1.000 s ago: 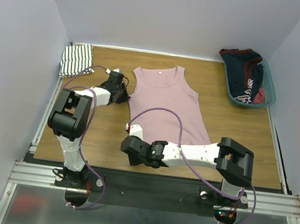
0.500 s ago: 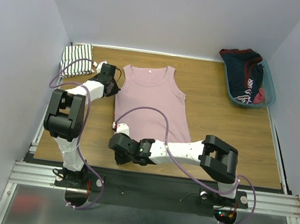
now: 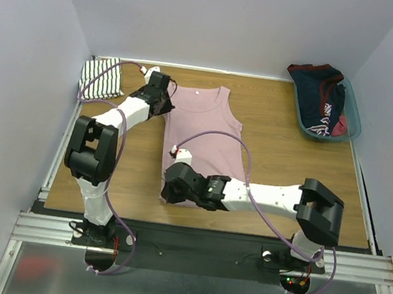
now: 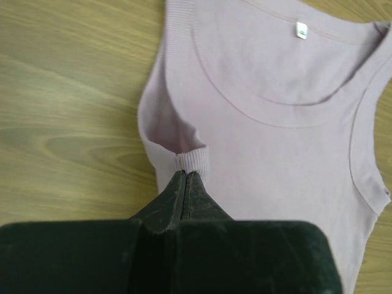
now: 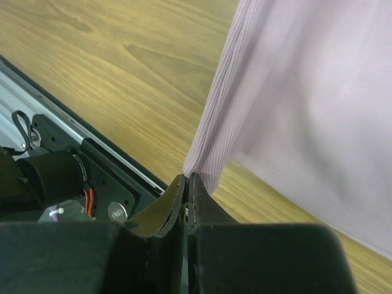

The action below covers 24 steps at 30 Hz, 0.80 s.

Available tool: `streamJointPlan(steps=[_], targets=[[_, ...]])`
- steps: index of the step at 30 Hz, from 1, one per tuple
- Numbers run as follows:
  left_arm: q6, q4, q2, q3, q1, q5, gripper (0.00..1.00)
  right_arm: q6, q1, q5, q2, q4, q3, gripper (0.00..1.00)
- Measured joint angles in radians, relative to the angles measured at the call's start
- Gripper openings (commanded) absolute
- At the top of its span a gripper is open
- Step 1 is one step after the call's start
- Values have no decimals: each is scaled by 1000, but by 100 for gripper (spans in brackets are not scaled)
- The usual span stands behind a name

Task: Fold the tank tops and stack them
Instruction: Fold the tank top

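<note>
The pink tank top point(image 3: 209, 130) lies spread on the wooden table, neckline toward the back. My left gripper point(image 3: 163, 93) is shut on the ribbed edge of its left armhole, and the left wrist view shows the pink tank top point(image 4: 275, 147) bunched at the left gripper point(image 4: 185, 174). My right gripper point(image 3: 169, 189) is shut on the near left hem corner. In the right wrist view the pink tank top point(image 5: 306, 104) rises slightly off the wood from the right gripper point(image 5: 187, 177). The striped tank top point(image 3: 100, 78) sits folded at the back left corner.
A teal basket point(image 3: 351, 117) holding dark navy-and-red clothing point(image 3: 323, 91) stands at the back right. Grey walls close in the table on three sides. A metal rail point(image 3: 205, 248) with the arm bases runs along the near edge.
Both grippers, still holding the pink top, swung it left and then back right. The left gripper now sits farther back and the right gripper slightly farther left.
</note>
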Motion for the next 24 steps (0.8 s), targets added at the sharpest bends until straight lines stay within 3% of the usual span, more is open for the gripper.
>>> streamJointPlan(steps=[12,24], targets=[[-12,-10,160,82,-127,-7,0,89,-34,39,-162,47,-287,0],[-23,-21,190,119,-190,-34,0,143,-35,79,-266,68,-414,0]])
